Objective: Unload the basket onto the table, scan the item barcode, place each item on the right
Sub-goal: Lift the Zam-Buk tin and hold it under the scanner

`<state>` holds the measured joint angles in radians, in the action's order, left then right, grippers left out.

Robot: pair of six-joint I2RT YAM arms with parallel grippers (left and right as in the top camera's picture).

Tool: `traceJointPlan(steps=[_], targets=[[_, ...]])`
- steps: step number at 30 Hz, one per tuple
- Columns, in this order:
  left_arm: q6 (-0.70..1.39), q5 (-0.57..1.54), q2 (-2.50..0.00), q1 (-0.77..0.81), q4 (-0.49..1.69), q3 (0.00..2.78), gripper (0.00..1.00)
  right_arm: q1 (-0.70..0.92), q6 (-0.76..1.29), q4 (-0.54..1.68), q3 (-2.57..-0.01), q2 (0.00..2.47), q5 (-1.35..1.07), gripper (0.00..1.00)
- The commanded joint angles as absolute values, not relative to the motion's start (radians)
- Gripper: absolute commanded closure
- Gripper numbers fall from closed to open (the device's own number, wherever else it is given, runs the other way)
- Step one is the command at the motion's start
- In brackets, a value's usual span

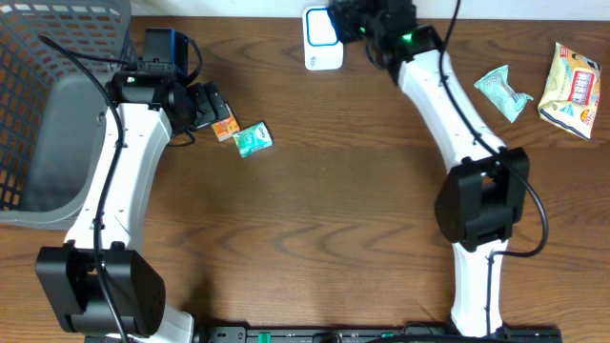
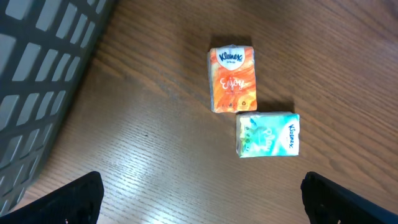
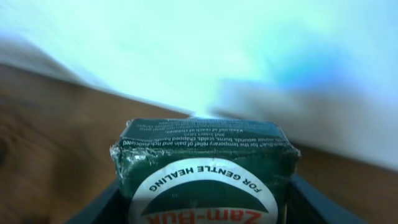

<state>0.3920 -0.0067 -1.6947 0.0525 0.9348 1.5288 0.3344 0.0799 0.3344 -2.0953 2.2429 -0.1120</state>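
Now right arm (image 1: 448,105) stretched toward scanner (image 1: 322,43), right end effector (image 1: 367,24) clamping green box (image 3: 205,162); left end effector (image 2: 199,202) spread wide, empty.

Mock checkout in a robotics lab.
White box-shaped barcode scanner (image 1: 322,43), grey plastic lattice basket (image 1: 19,114), branded tissue packets (image 2: 232,79) and two white robot arms (image 1: 124,181) on a dark wood-grain table (image 1: 334,191).

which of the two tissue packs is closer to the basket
The orange pack. It lies on the side toward the grey basket, while the mint-green pack sits just beyond it, farther from the basket.
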Motion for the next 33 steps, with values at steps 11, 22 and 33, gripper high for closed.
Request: traceJointPlan(steps=[11,22,33], targets=[[0.385,-0.02,-1.699,0.049,0.938,1.533,0.0,0.395,0.104,-0.163,-2.101,2.474,-0.038,0.61],[0.385,-0.02,-1.699,0.049,0.938,1.533,0.0,0.387,0.104,-0.236,-2.101,2.507,0.054,0.63],[0.386,-0.02,-1.699,0.049,0.938,1.533,0.0,0.372,0.113,-0.17,-2.101,2.47,0.054,0.68]])
